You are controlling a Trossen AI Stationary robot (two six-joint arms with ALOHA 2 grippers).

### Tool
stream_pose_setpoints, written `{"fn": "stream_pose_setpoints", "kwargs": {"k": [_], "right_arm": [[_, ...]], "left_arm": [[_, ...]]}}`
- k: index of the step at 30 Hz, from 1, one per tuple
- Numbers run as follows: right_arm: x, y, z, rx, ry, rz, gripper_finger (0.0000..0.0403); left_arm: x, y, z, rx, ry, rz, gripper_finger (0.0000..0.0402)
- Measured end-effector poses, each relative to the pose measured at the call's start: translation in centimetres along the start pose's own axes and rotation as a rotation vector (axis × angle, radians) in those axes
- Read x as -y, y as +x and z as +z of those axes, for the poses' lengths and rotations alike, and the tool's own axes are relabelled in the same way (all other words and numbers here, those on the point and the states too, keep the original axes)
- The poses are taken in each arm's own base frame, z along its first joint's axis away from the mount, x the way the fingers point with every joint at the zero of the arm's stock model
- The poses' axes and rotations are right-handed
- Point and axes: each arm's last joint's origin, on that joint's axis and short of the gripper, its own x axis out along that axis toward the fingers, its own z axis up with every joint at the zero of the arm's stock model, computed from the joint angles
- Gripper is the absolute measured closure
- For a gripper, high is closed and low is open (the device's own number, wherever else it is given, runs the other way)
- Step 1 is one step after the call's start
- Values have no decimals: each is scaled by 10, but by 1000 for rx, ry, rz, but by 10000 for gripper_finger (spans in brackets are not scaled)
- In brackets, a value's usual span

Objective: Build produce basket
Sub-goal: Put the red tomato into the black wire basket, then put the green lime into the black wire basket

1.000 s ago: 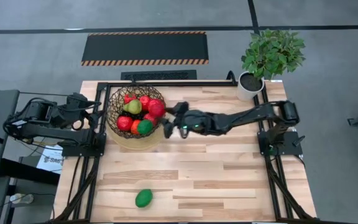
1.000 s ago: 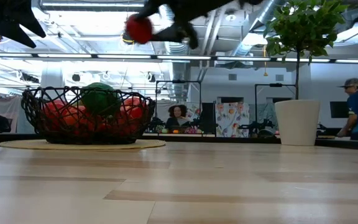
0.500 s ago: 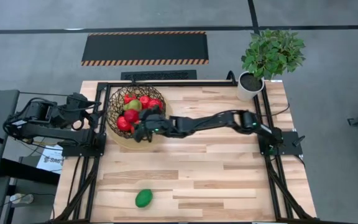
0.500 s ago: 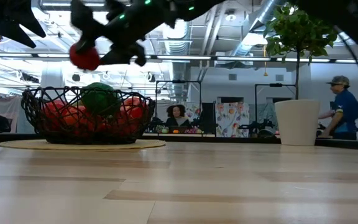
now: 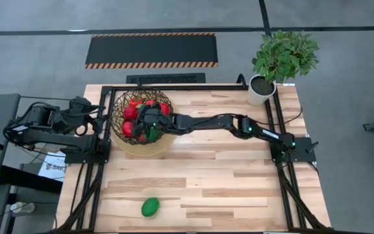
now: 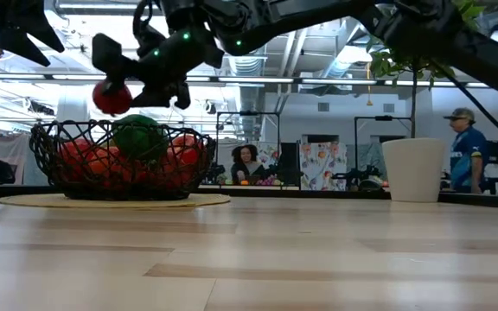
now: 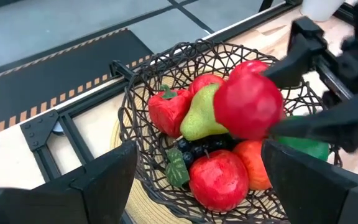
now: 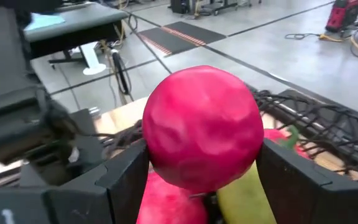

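Gripping red apple (image 8: 202, 127), right end effector (image 5: 145, 123) over basket (image 5: 119, 127); potted plant (image 5: 283, 57) far off.

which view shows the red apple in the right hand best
Right wrist view: the red apple fills the frame between the right hand's fingers. Left wrist shows it over the basket; low view from the side; high view from above.
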Motion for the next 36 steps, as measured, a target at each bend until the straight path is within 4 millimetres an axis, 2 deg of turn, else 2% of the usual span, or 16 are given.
{"fn": "stream_pose_setpoints", "kwargs": {"k": [4, 10, 21, 26, 29, 31, 34, 36], "right_arm": [[10, 4, 4, 18, 12, -8, 117], [18, 8, 8, 10, 22, 89, 109], [30, 13, 11, -2, -8, 119, 21], [31, 13, 8, -38, -16, 114, 4], [24, 2, 12, -133, -38, 155, 6], [12, -18, 25, -210, -57, 213, 8], [-16, -56, 49, -261, -76, 347, 9], [-41, -74, 50, -273, -110, 449, 9]], "left_arm": [[0, 0, 0, 4, 0, 4, 72], [0, 0, 0, 4, 0, 4, 72], [0, 0, 0, 4, 0, 4, 72], [0, 0, 0, 4, 0, 4, 72], [0, 0, 0, -2, 3, 5, 72], [0, 0, -1, -8, 4, -2, 72], [0, 0, -1, -17, 11, -13, 72], [0, 0, -1, -17, 11, -14, 72]]}}
